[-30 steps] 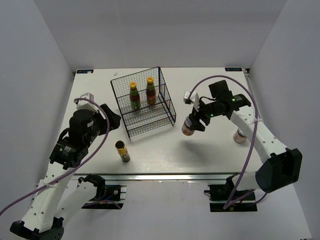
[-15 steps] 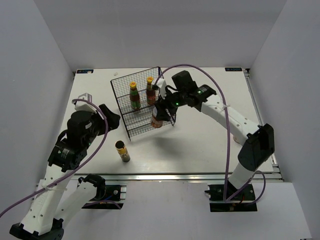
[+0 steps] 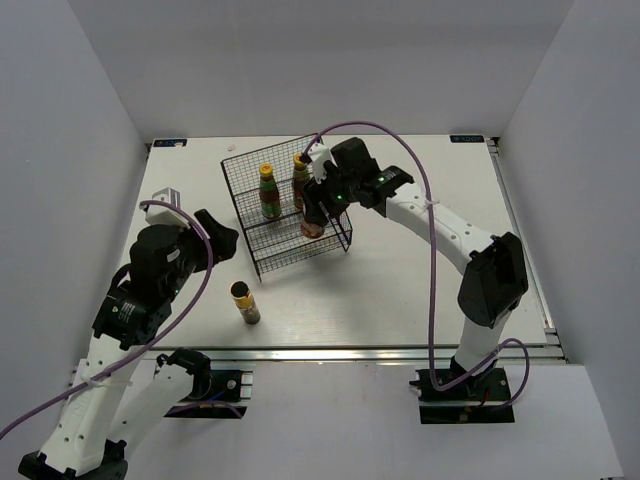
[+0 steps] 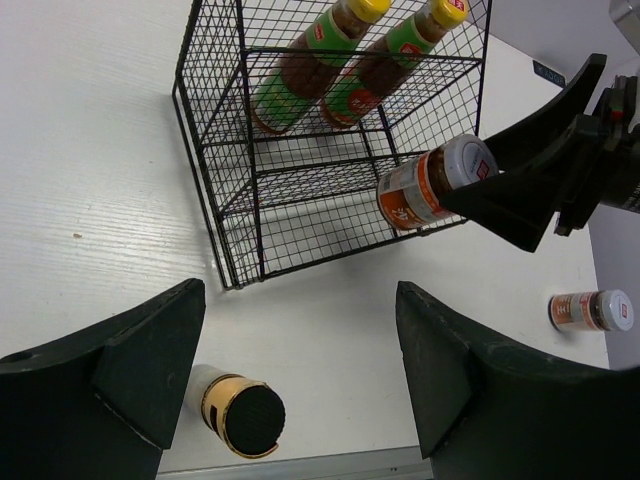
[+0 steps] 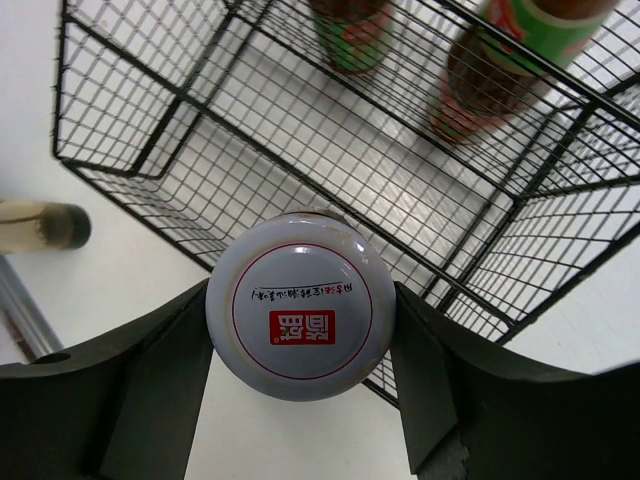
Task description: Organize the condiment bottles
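White-lidded jar (image 5: 300, 300), pinched in right gripper (image 5: 300, 345): lower level onto wire rack (image 3: 252, 262) front shelf, six o'clock of red-sauce bottles (image 3: 269, 192); left gripper (image 4: 300, 340) wide, empty.

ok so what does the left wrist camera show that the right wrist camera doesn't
Only the left wrist view: a second jar on the table at far right, the yellow caps of the sauce bottles, and the open left gripper.
Only the right wrist view: the printed lid top of the held jar, seen straight on.
Both: the wire rack with the two sauce bottles standing in it, the dark bottle outside it, and the right gripper shut on the held jar.
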